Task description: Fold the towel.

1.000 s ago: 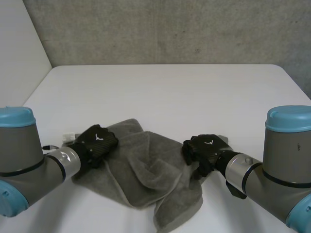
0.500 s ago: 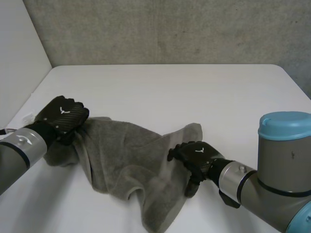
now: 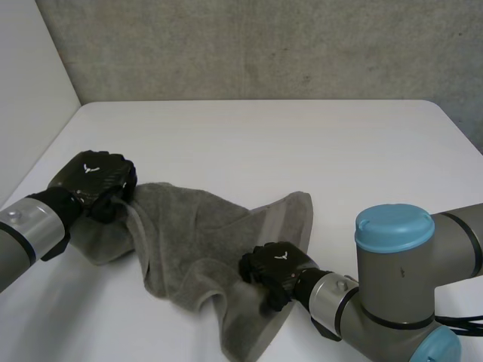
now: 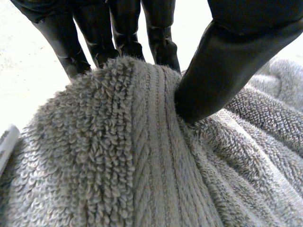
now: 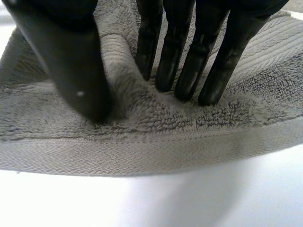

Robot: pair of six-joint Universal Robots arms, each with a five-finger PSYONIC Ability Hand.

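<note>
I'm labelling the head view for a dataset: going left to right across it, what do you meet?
left hand pinching the towel's end → towel stretched between the hands → right hand on the towel → right arm's light-blue cap

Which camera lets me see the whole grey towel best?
The head view: the towel lies rumpled, stretched between the left hand and the right hand. The wrist views give close patches of it, pinched in each hand.

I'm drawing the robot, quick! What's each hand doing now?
Left hand: closed, pinching the towel at one end.
Right hand: closed, pinching the towel near its hem.
</note>
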